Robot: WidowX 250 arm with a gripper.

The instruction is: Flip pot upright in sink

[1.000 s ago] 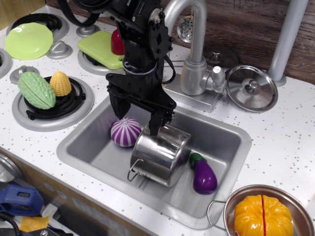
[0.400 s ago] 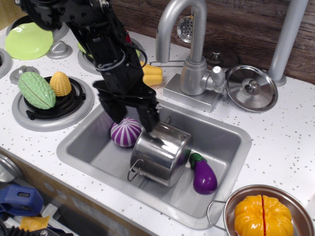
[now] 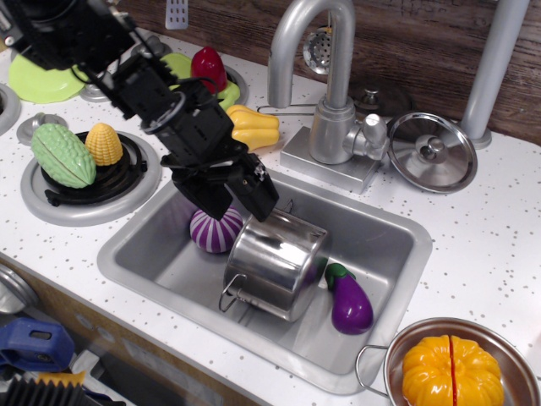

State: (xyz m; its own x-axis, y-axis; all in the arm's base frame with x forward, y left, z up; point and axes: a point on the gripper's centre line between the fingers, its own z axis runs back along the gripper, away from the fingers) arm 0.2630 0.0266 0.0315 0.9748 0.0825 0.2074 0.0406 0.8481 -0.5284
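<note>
While the shiny cylindrical stainless-steel pot (image 3: 277, 265) lies just where it lay a second ago, tipped on its side in the middle of the rectangular silver-grey sink (image 3: 390, 246), the black robot hand (image 3: 230, 196) has swung round and drawn back toward the far left. Its fingers are spread and grip nothing; the right one sits close to the pot's upper rim, though whether it touches cannot be told. A second ago the arm stood tall over the basin; now it reaches in at a slant from the left. That suggests the flip is not yet done: the pot rests tilted, a wire loop handle at its near left end, and the hand looks to be seeking a new angle on the rim.

Inside the sink with the pot are a purple-and-white striped ball-shaped toy (image 3: 213, 230), left of the pot and under the hand, and a purple toy eggplant (image 3: 351, 300), just right of the pot. On the white speckled tabletop (image 3: 486, 245), a shallow steel pan (image 3: 381, 362) at the near right holds an orange toy pumpkin (image 3: 452, 370). Far right of the tall curved faucet (image 3: 330, 80), a round flat steel lid (image 3: 433, 151) lies alone.
</note>
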